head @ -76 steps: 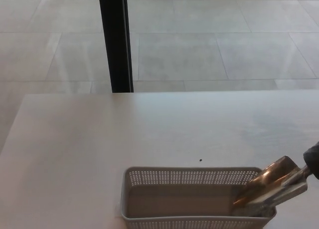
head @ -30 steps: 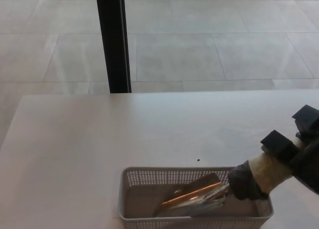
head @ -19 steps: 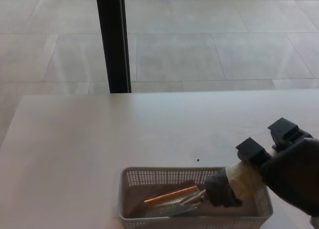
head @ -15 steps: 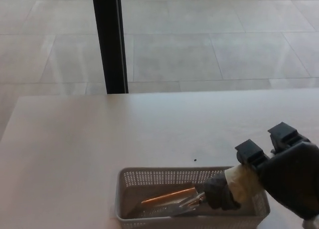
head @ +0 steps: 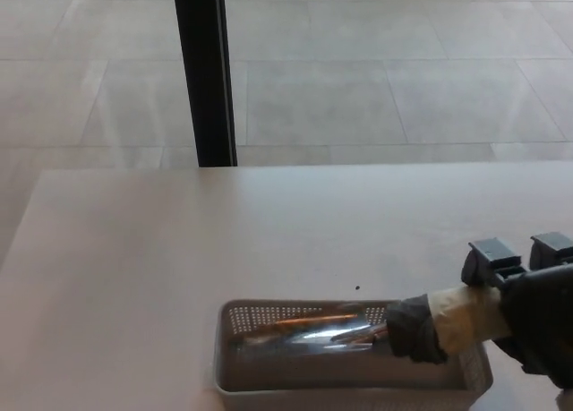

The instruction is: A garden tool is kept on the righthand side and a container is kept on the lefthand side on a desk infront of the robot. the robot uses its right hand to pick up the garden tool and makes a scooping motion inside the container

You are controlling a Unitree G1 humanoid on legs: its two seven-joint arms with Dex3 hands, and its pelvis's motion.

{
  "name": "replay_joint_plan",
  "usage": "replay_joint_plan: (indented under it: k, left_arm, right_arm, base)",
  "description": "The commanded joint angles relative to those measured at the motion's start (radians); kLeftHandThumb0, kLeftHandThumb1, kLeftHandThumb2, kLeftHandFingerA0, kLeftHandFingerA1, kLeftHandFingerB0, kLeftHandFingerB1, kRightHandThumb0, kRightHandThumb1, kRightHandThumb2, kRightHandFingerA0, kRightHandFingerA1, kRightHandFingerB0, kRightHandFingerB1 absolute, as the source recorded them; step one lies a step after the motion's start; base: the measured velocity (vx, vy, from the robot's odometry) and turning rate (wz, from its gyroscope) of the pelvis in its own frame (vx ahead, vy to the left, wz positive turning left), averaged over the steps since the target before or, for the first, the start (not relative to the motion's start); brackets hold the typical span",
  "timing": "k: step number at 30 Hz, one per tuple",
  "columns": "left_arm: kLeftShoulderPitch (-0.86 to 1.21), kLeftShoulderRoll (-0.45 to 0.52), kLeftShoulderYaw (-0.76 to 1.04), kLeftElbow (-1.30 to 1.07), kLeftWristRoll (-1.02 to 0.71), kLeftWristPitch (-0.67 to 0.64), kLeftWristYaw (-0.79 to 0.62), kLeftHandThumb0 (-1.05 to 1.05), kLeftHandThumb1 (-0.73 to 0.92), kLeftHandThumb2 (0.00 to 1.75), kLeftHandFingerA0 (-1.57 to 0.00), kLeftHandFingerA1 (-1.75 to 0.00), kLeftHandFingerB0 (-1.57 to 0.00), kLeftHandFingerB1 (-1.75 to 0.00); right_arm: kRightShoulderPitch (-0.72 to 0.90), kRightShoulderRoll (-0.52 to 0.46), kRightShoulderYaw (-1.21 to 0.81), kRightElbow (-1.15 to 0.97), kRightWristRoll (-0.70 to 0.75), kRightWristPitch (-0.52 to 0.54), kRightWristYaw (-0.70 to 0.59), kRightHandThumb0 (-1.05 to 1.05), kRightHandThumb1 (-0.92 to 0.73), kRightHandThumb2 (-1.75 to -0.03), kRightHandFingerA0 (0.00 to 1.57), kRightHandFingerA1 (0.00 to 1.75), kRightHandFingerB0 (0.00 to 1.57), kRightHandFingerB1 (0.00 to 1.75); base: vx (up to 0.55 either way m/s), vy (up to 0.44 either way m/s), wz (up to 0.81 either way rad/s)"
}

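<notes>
Down at the near edge of the pale desk point(head: 179, 241) sits the grey perforated container point(head: 235, 320), a low rectangular basket cut off by the bottom of the picture; the robot's right hand point(head: 448, 326) reaches into it from the right, its dark fingers point(head: 410, 329) wrapped tight around the handle of the garden tool point(head: 309, 330); the tool is a shiny metal scoop, lying nearly level inside the container with its blade pointing toward the left end, a coppery glint along its upper edge; whether the blade touches the container's floor cannot be told; the robot's left hand does not show; a small dark speck point(head: 358, 287) marks the desk just beyond the container's far wall; past the desk lies a tiled floor point(head: 376, 80), and a black upright post point(head: 205, 71) rises behind the desk's far edge.
</notes>
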Motion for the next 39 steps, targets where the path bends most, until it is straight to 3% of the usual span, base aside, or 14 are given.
replay_joint_plan:
  k: [1, 10, 11, 12, 14, 22, 25, 26, 28, 31, 33, 35, 36, 39]
  left_arm:
    - [0.016, 0.011, 0.005, -0.001, -0.002, -0.016, -0.002, -0.16, -0.34, 0.73, -1.13, -1.16, -1.04, -1.07]
    - [0.025, 0.019, -0.003, -0.006, 0.007, -0.008, 0.001, -0.18, -0.32, 0.76, -1.08, -1.16, -0.99, -1.07]
    - [0.028, 0.018, -0.006, -0.01, 0.009, -0.012, 0.0, -0.18, -0.32, 0.77, -1.09, -1.17, -0.99, -1.07]
    - [0.027, 0.018, -0.004, -0.006, 0.008, -0.013, -0.003, -0.18, -0.32, 0.75, -1.1, -1.16, -1.0, -1.07]
    - [0.027, 0.018, -0.003, -0.006, 0.006, -0.016, -0.007, -0.16, -0.33, 0.73, -1.11, -1.15, -1.02, -1.07]
    - [0.037, 0.028, 0.002, -0.01, 0.002, -0.021, -0.012, -0.16, -0.32, 0.73, -1.11, -1.14, -1.02, -1.06]
    - [0.039, 0.027, -0.005, -0.018, 0.008, -0.017, -0.004, -0.16, -0.33, 0.73, -1.1, -1.14, -1.03, -1.07]
    - [0.038, 0.028, -0.006, -0.01, 0.012, -0.025, -0.002, -0.18, -0.3, 0.74, -1.11, -1.13, -1.03, -1.06]
    - [0.038, 0.028, -0.009, -0.01, 0.014, -0.025, -0.006, -0.19, -0.3, 0.75, -1.08, -1.13, -1.0, -1.06]
    - [0.04, 0.024, -0.013, -0.009, 0.015, -0.023, -0.006, -0.17, -0.31, 0.74, -1.09, -1.13, -1.01, -1.06]
    - [0.037, 0.019, -0.006, -0.007, 0.007, -0.014, -0.002, -0.16, -0.33, 0.73, -1.12, -1.14, -1.03, -1.07]
    - [0.041, 0.02, -0.014, -0.01, 0.016, -0.019, 0.004, -0.17, -0.32, 0.74, -1.13, -1.15, -1.04, -1.07]
    - [0.038, 0.016, -0.007, -0.011, 0.008, -0.012, 0.009, -0.16, -0.32, 0.74, -1.12, -1.15, -1.03, -1.07]
    - [0.03, 0.016, -0.013, -0.008, 0.014, -0.009, 0.013, -0.17, -0.31, 0.76, -1.13, -1.14, -1.03, -1.06]
  right_arm:
    - [0.012, 0.001, -0.18, 0.016, 0.233, -0.125, -0.189, -0.12, -0.57, -1.0, 1.09, 1.75, 0.7, 1.41]
    - [-0.034, 0.017, -0.306, -0.021, 0.367, -0.183, -0.14, -0.2, -0.55, -1.0, 0.91, 1.75, 0.72, 1.44]
    - [-0.047, 0.014, -0.323, -0.023, 0.377, -0.179, -0.133, -0.25, -0.51, -1.07, 1.23, 1.38, 0.87, 1.14]
    - [-0.058, 0.015, -0.338, -0.04, 0.369, -0.143, -0.114, -0.18, -0.59, -0.95, 0.96, 1.75, 0.76, 1.29]
    - [-0.101, -0.011, -0.387, -0.023, 0.393, -0.122, -0.088, -0.22, -0.5, -1.07, 1.24, 1.4, 0.86, 1.13]
    - [-0.196, -0.082, -0.475, 0.152, 0.369, 0.017, -0.013, -0.19, -0.52, -0.91, 0.96, 1.75, 0.78, 1.52]
    - [-0.196, -0.107, -0.482, 0.246, 0.373, 0.044, 0.004, -0.23, -0.54, -0.56, 1.06, 1.55, 0.82, 0.63]
    - [-0.195, -0.103, -0.48, 0.289, 0.379, 0.1, 0.043, -0.24, -0.61, -0.67, 0.97, 1.7, 0.73, 1.27]
    - [-0.194, -0.113, -0.462, 0.33, 0.366, 0.133, 0.069, -0.29, -0.58, -0.89, 0.93, 1.75, 0.81, 1.49]
    - [-0.194, -0.128, -0.432, 0.358, 0.334, 0.218, 0.133, -0.33, -0.6, -0.85, 0.92, 1.75, 0.76, 1.49]
    - [-0.193, -0.124, -0.407, 0.433, 0.331, 0.242, 0.141, -0.29, -0.55, -0.76, 0.97, 1.65, 0.91, 0.87]
    - [-0.189, -0.121, -0.382, 0.464, 0.315, 0.255, 0.129, -0.29, -0.58, -0.71, 0.94, 1.68, 0.81, 1.28]
    - [-0.182, -0.114, -0.347, 0.483, 0.306, 0.267, 0.159, -0.35, -0.51, -0.98, 1.18, 1.31, 0.84, 1.04]
    - [-0.176, -0.099, -0.31, 0.495, 0.31, 0.273, 0.147, -0.27, -0.64, -0.65, 0.9, 1.6, 0.8, 1.09]
  base:
    - [0.0, 0.0, 0.0]
    - [0.0, 0.0, 0.0]
    - [0.0, 0.0, 0.0]
    - [0.0, 0.0, 0.0]
    - [0.0, 0.0, 0.0]
    - [0.0, 0.0, 0.0]
    - [0.0, 0.0, 0.0]
    - [0.0, 0.0, 0.0]
    - [0.0, 0.0, 0.0]
    - [0.0, 0.0, 0.0]
    - [0.0, 0.0, 0.0]
    - [0.0, 0.0, 0.0]
    - [0.0, 0.0, 0.0]
    - [0.0, 0.0, 0.0]
